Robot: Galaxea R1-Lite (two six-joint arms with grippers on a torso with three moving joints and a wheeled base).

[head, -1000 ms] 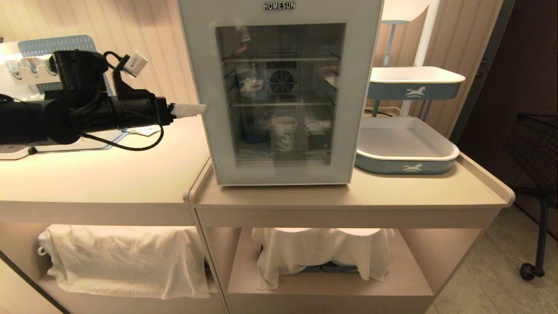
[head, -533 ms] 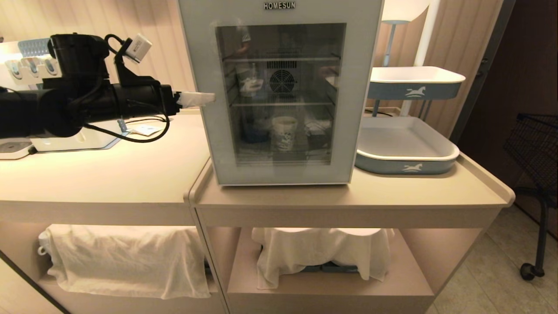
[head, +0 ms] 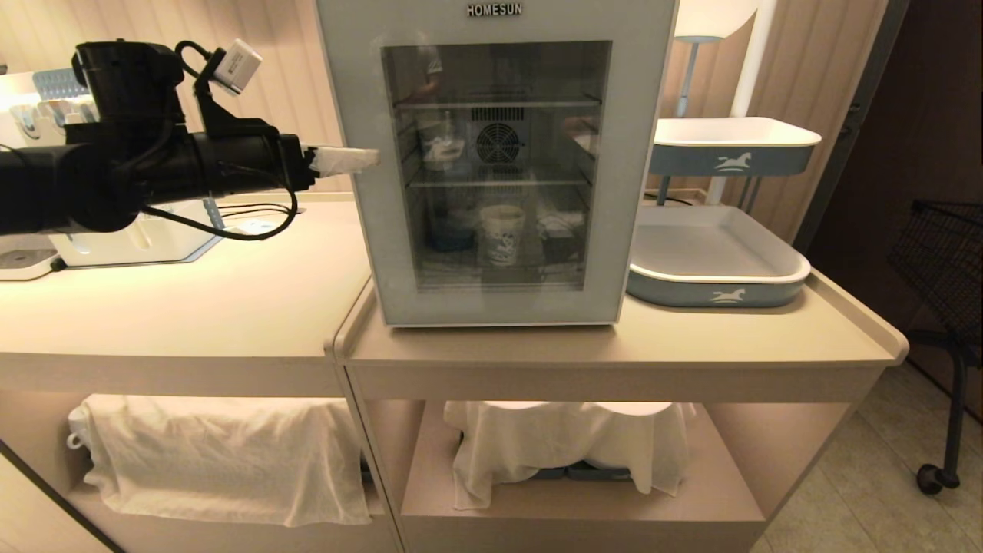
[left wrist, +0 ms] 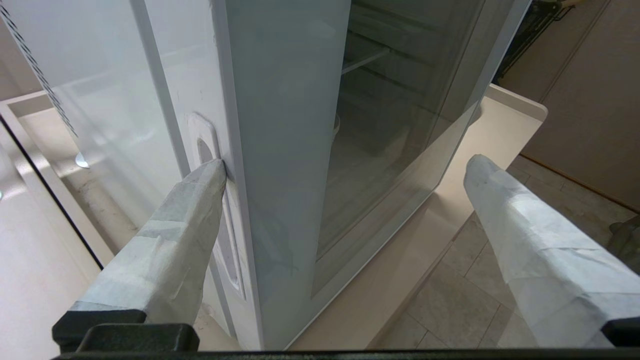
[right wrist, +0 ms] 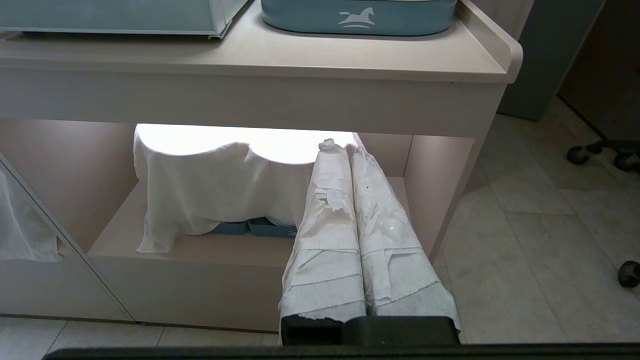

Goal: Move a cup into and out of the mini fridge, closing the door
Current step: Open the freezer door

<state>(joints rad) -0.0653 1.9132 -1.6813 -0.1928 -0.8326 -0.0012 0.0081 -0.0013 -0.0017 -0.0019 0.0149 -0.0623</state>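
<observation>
Mini fridge: the mini fridge (head: 495,161) stands upright on the counter (head: 614,338), long axis vertical, its front facing the head camera, "HOMESUN" across the top.
Door: the door (head: 497,165) is shut flush against the cabinet; its tinted glass faces forward, and its handle slot (left wrist: 217,220) runs vertically down the edge on the robot's left.
Cup: the cup (head: 502,233) stands upright on the lower wire shelf behind the glass, rim up, narrowing downward, near the middle of the shelf.
Left hand: the left hand (head: 345,160) reaches in level from the left, fingers spread wide, straddling the door's handle edge; one wrapped finger (left wrist: 172,240) has its tip at the slot, the other (left wrist: 530,240) is out in front of the glass.
Cup against left hand: inside the fridge, lower than the hand and to its right, with the closed door between them.
Right hand: the right hand (right wrist: 337,150) is low by the counter's lower shelf, fingers pressed together on nothing, pointing at a white cloth (right wrist: 210,190).
</observation>
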